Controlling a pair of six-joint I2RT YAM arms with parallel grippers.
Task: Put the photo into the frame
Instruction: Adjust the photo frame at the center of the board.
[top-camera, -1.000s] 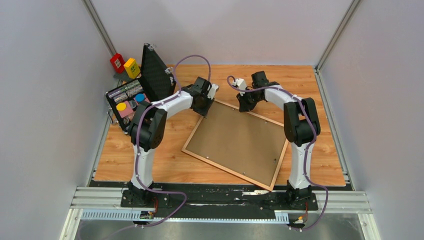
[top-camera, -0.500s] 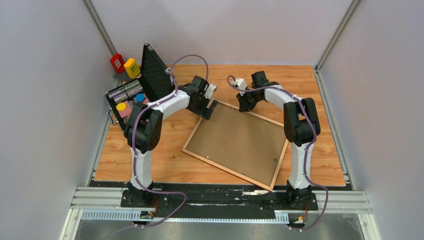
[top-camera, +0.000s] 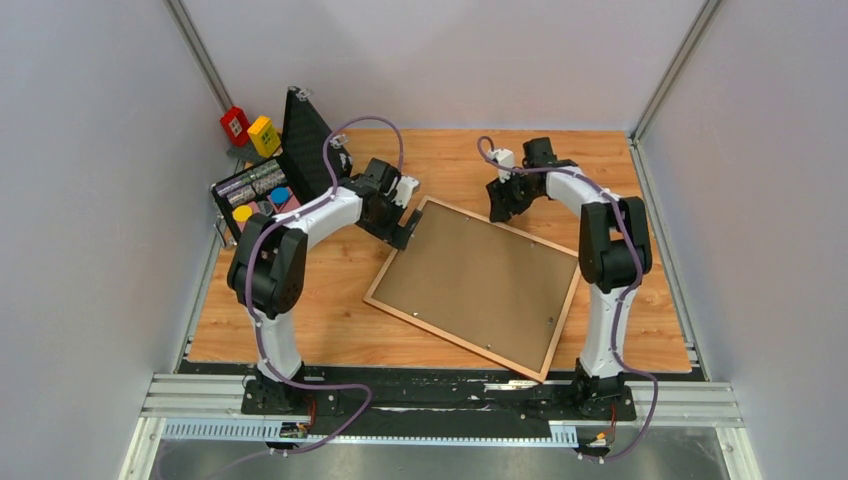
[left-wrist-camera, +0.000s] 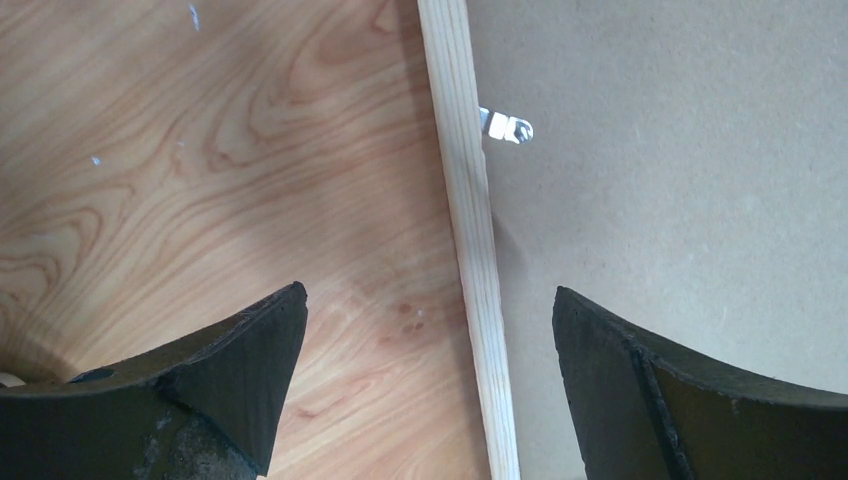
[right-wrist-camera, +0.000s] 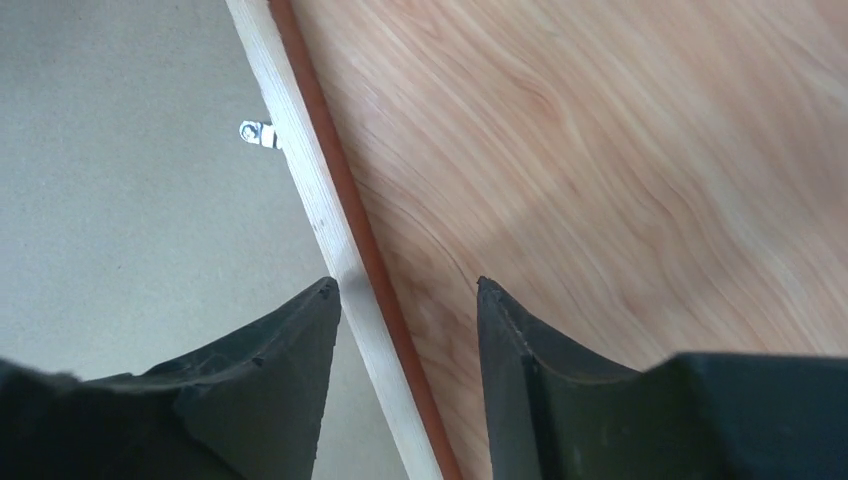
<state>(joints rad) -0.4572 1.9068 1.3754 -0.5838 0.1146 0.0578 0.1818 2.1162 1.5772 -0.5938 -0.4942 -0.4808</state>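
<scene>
Frame (top-camera: 455, 339) face-down on worktop (top-camera: 330, 300), pale back up. Backing board (top-camera: 480, 280) sits inside frame rails and covers the opening; metal clip (left-wrist-camera: 506, 126) reaches from rail over board. Photo not visible: likely under board, cannot confirm.

Left end effector (left-wrist-camera: 428, 300) at frame's far-left corner, jaws wide, astride rail, empty. Right end effector (right-wrist-camera: 405, 285) at frame's far edge, jaws part open over rail, gripping nothing.

Judgement: insertion looks near done; remaining clips unchecked.

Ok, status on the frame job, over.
Left gripper open, straddling a rail of the frame. Right gripper open over its far rail. Frame face down, backing board in; photo unseen.
</scene>
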